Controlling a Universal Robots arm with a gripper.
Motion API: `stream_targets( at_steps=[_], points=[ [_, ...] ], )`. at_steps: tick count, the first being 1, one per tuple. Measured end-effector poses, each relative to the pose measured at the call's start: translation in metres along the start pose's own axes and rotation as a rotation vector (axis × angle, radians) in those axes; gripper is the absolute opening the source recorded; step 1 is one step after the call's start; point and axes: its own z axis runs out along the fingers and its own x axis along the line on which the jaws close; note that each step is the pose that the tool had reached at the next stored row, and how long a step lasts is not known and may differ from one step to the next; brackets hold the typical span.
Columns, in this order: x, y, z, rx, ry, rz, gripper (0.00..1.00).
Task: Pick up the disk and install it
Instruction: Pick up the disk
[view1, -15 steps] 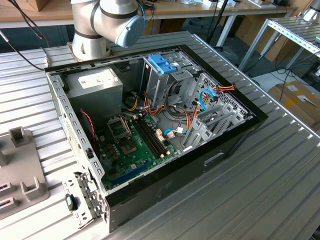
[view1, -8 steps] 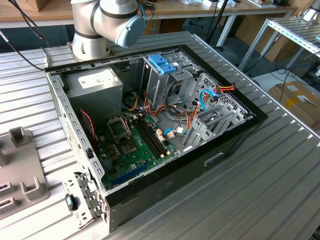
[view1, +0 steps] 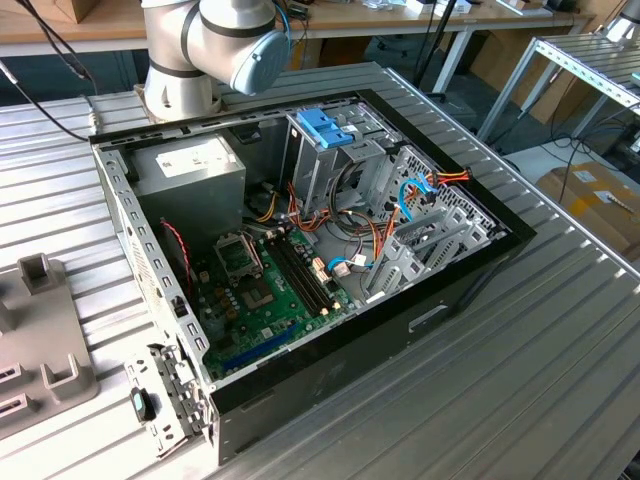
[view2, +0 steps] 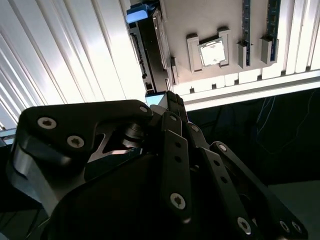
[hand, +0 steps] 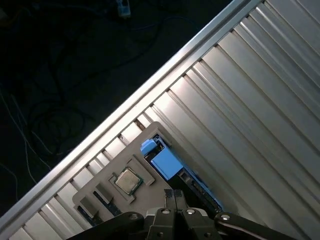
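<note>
Gripper (hand: 173, 196) hangs over grey holder tray (hand: 150, 129) on ribbed metal table (hand: 250, 100). Fingers look pressed together with nothing between them, though view there is dark. Disk (hand: 165, 162) stands on its edge in slot of tray, blue end showing, just beside gripper tips, not picked up yet. Small square chip (hand: 127, 181) sits in tray near disk. Open computer case (view1: 470, 270) lies on table in exterior view, green board (view1: 265, 300) inside.
</note>
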Motion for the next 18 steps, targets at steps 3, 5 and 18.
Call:
stream_targets(
  at_steps=[3, 5, 18],
  points=[
    [0.0000, 0.0000, 0.0000, 0.0001, 0.0001, -0.002, 0.11],
    [0.0000, 0.0000, 0.0000, 0.0001, 0.0000, -0.002, 0.11],
    [0.0000, 0.0000, 0.0000, 0.0033, 0.0045, -0.165, 0.11]
  ],
)
